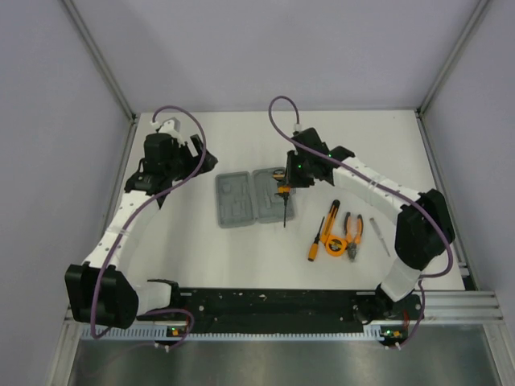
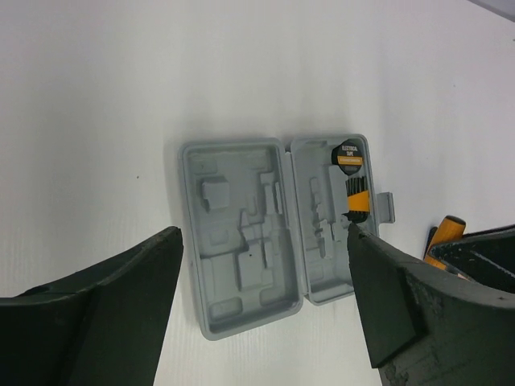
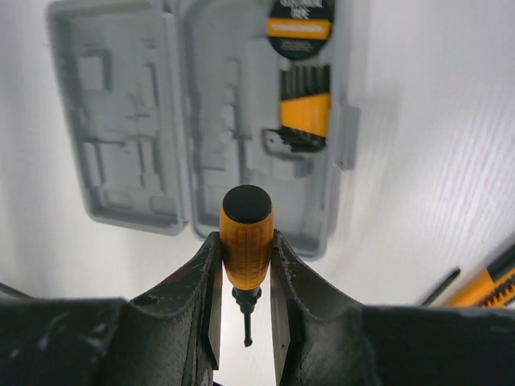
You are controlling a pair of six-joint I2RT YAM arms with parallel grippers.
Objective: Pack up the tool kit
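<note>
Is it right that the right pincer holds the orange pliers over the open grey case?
Not quite. The right pincer holds an orange-handled screwdriver, not the pliers; they lie on the table. The right wrist view shows it clearly. It is over the open grey case.

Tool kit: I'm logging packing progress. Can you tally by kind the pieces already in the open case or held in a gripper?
Electrical tape roll: 1, in the case
Black-and-orange bit set: 1, in the case
Orange-handled screwdriver: 1, in the right gripper
Total: 3
</note>
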